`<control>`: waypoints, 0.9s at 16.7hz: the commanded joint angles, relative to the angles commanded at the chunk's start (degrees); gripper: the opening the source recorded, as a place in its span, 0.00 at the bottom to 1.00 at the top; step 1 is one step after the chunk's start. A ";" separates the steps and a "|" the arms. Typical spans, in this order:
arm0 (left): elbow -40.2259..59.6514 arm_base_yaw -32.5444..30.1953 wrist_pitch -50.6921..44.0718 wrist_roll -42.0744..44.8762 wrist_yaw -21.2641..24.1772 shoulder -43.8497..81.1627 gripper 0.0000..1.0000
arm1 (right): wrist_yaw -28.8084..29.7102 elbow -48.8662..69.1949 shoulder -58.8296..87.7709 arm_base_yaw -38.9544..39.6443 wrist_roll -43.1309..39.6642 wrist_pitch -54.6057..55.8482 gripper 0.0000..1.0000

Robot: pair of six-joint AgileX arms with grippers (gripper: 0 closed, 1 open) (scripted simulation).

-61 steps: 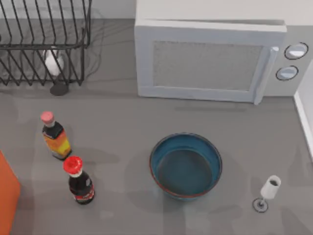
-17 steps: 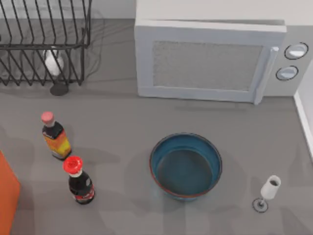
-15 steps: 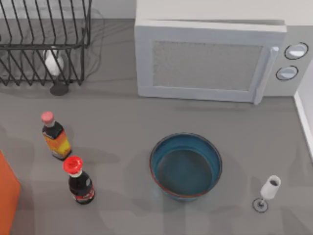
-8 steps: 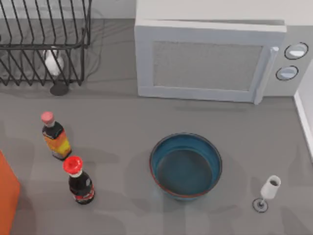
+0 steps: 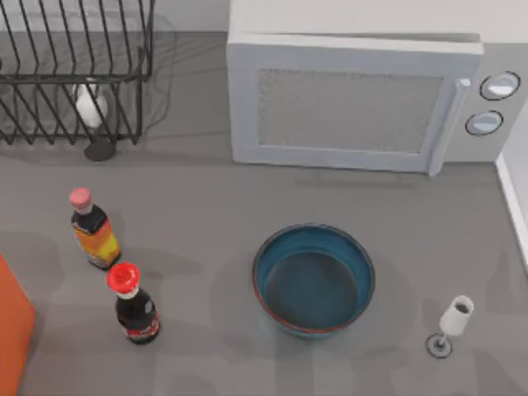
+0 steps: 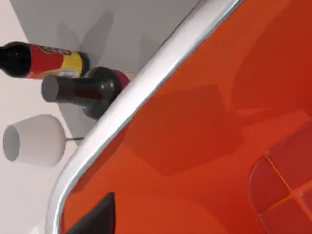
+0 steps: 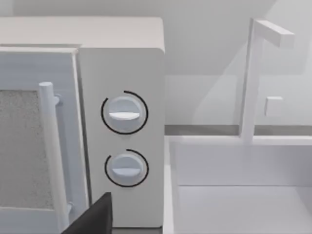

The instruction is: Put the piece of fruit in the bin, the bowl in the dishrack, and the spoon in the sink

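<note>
Left fingers: one dark sliver (image 6: 95, 217) pokes into the left wrist view's edge; spread or clenched, I cannot tell.
Right fingers: same story, a dark wedge (image 7: 92, 217) at the right wrist view's edge, state impossible to call.
Left arm: its camera sits right over the bin (image 6: 204, 126), orange wall and pale rim slanting across the left wrist view.
Right arm: its camera faces the microwave (image 7: 119, 122) and the sink (image 7: 234, 195) just beside it.
Bin: cut off in the top view, just an orange corner (image 5: 12, 330) at the surface's left edge.
Sink: in the top view a thin pale rim strip (image 5: 513, 206) at the right edge, the rest out of frame; a white faucet (image 7: 253, 73) rises behind the basin.
Bowl: one, teal, upright on the grey surface (image 5: 206, 198), front of centre (image 5: 313, 279), well apart from the rack.
Dishrack: one, black wire, back left (image 5: 74, 70), cropped at the top and left.
Bottles: two, standing near the bin; a pink-capped bottle (image 5: 92, 229) and a red-capped bottle (image 5: 132, 304) just in front of it.
Glasses: two; a white glass (image 5: 452, 320) right of the bowl, and a second glass (image 5: 91, 107) partly screened by the rack's bars.
Microwave knobs: two (image 7: 124, 113), stacked one above the other.
</note>
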 joint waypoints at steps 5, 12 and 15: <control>-14.05 -5.41 16.14 -31.74 -0.93 -19.71 1.00 | 0.00 0.00 0.00 0.00 0.00 0.00 1.00; -25.70 -10.33 32.53 -54.08 -1.50 -38.94 1.00 | 0.00 0.00 0.00 0.00 0.00 0.00 1.00; -26.23 -10.57 33.41 -55.01 -1.54 -39.83 1.00 | 0.00 0.00 0.00 0.00 0.00 0.00 1.00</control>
